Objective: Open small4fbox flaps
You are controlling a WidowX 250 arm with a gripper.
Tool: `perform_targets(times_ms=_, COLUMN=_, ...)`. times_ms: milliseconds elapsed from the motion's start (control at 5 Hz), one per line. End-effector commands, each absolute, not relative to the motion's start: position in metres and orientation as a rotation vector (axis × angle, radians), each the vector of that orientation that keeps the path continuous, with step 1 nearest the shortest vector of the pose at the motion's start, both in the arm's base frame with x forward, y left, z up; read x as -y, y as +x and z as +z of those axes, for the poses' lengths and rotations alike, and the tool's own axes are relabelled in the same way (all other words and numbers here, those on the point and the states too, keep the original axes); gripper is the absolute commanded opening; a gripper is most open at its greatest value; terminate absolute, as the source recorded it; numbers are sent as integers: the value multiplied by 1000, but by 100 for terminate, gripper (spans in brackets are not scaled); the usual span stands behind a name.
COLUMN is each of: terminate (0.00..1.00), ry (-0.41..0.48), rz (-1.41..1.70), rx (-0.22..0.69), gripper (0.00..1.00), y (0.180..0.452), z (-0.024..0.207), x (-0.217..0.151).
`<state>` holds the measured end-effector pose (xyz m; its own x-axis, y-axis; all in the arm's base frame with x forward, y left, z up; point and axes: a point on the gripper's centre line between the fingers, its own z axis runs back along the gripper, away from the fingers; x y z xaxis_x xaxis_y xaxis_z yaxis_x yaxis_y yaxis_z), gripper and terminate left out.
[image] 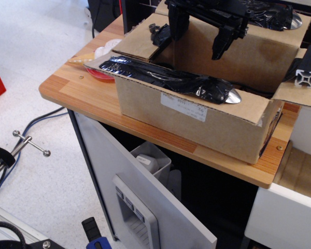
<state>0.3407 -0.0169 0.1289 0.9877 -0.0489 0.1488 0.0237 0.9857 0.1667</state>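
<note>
Directly beneath the spread-fingered black pincer (pixel 198 37), brown cardboard box (pixel 197 111) on wooden tabletop (pixel 83 91), white label (pixel 184 107) on its near long side, black-film flaps (pixel 171 78) folded outward nearer and farther than the pincer, plain short flap (pixel 140 39) to its left.

Wooden tabletop (pixel 93 98), white cabinet door (pixel 119 171)

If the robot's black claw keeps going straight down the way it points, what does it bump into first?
The gripper points down into the open small4fbox, jaws apart. Going straight down, it would probably meet the inside of the box first, its bottom or far wall. The near long flap looks off to the side, though depth is hard to judge here.
</note>
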Motion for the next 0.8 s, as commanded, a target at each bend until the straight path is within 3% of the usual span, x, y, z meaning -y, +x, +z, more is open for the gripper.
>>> perform_targets(times_ms=0, terminate=0, ry=165, rz=-37, rx=153, gripper=100, y=341, z=129, x=17)
perform_targets(times_ms=600, terminate=0, ry=136, rz=-25, rx=174, gripper=100, y=332, z=104, x=21)
